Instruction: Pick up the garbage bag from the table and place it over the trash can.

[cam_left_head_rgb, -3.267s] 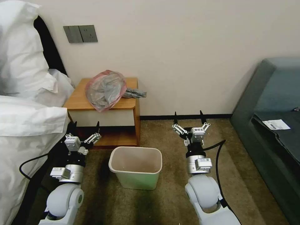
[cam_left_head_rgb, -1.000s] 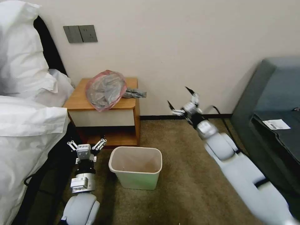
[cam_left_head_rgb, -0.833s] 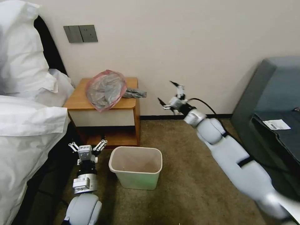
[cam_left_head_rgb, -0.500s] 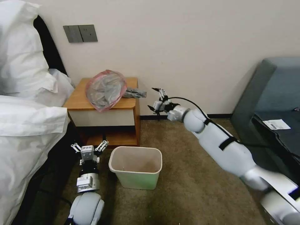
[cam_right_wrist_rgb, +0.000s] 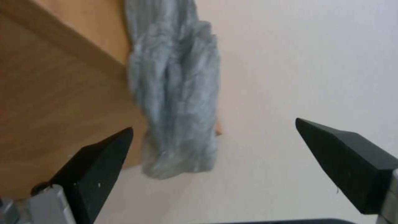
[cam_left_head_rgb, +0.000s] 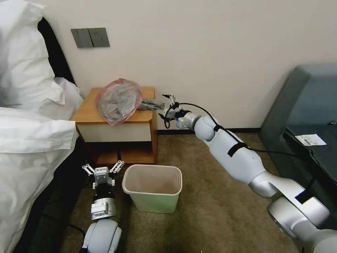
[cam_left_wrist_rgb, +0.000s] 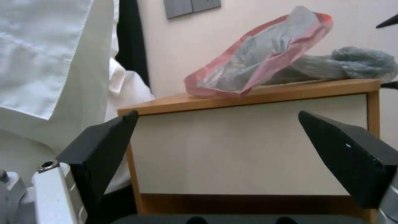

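The garbage bag (cam_left_head_rgb: 119,101) lies on the desk (cam_left_head_rgb: 87,112), resting on the orange-brown top. Its pink-red mouth band faces the front edge and overhangs it slightly. The grey twisted tail of the bag extends toward the wall-side corner of the desk and projects past the side edge.

The right end effector (cam_left_head_rgb: 167,106) is extended at desk-top height, just beside that projecting tail and apart from it. Its jaws are spread wide and hold nothing. In the right wrist view the tail (cam_right_wrist_rgb: 178,93) sits between the two black fingertips (cam_right_wrist_rgb: 99,155), nearer one of them, with the desk corner behind it.

The left end effector (cam_left_head_rgb: 103,168) is held well above the floor, in front of the desk's drawer and at about its height and just beside the trash can (cam_left_head_rgb: 152,188). Its jaws are also spread and empty. In the left wrist view the bag (cam_left_wrist_rgb: 265,59) is above and beyond the fingertips (cam_left_wrist_rgb: 104,146), well apart from them.

The trash can stands upright on the carpet (cam_left_head_rgb: 210,211) in front of the desk, with no liner fitted.
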Motion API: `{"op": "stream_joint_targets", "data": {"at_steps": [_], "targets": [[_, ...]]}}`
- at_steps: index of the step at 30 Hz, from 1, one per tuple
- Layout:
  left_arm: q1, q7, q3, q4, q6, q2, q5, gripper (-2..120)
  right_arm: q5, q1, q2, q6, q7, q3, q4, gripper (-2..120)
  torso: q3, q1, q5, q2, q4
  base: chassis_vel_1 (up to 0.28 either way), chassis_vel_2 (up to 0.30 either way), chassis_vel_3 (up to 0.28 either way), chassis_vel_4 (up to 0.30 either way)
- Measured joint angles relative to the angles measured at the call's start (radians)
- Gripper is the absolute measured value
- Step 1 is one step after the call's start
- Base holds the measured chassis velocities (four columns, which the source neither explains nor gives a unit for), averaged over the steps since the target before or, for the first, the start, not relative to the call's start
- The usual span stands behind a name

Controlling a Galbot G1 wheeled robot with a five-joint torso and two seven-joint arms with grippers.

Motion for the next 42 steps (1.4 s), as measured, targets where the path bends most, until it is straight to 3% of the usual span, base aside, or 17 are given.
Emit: {"op": "stream_joint_targets", "data": {"at_steps": [6,13,20,29,42], "targets": [[-0.004,-0.023,0.004,0.012,0.000,-0.017,0.012,97,-0.017,0.016,0.026,0.005,0.003,-0.008,-0.028,100,0.000,0.000,-0.0001,0.000,0.0001,0.000,0.000,0.000,0.000],[-0.030,-0.095,0.007,0.014,0.042,-0.034,0.018,97,-0.047,0.019,0.066,0.021,-0.007,-0.001,-0.067,99,0.000,0.000,-0.0001,0.000,0.0001,0.000,0.000,0.000,0.000],[-0.036,-0.112,0.007,0.005,0.058,-0.045,0.019,97,-0.057,0.019,0.070,0.039,-0.011,-0.004,-0.081,78,0.000,0.000,-0.0001,0.000,-0.0003,0.000,0.000,0.000,0.000],[-0.030,-0.119,0.008,0.010,0.060,-0.049,0.035,97,-0.052,0.017,0.073,0.041,-0.004,-0.006,-0.091,41,0.000,0.000,-0.0001,0.000,0.0003,0.000,0.000,0.000,0.000],[-0.028,-0.133,0.011,0.019,0.070,-0.072,0.067,98,-0.046,0.029,0.062,0.042,-0.002,-0.013,-0.086,1,0.000,0.000,0.0007,0.000,0.0002,0.000,0.000,0.000,0.000]]}}
